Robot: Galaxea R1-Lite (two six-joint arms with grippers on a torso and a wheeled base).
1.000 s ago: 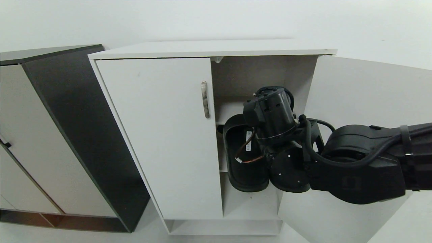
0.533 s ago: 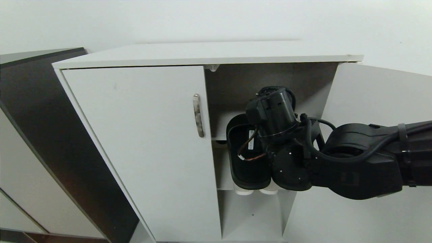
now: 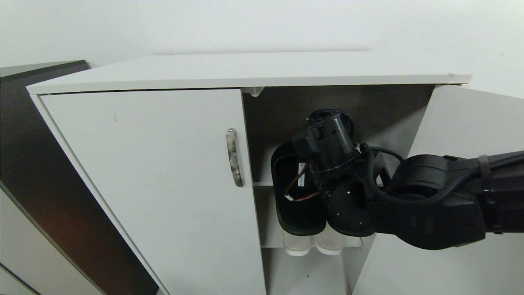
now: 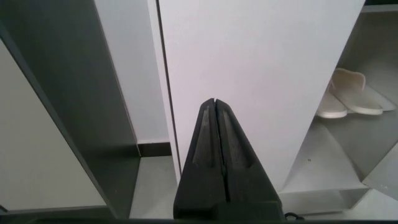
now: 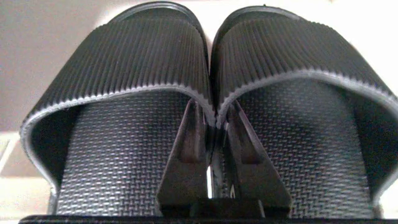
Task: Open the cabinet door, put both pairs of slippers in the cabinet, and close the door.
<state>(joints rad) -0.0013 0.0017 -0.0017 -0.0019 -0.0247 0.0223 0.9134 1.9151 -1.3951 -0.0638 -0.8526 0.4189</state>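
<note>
Head view, mid-frame: our right gripper clamped the black slippers by their inner edges at the open half of the white cabinet, with the white slippers just below them in frame. Our left gripper was closed on nothing.

The right arm lies stretched across, its wrist turned forward. The right gripper pinches the meeting inner edges of the black slippers, whose straps arch just past its fingertips. The left gripper has its fingers pressed flat together.
</note>
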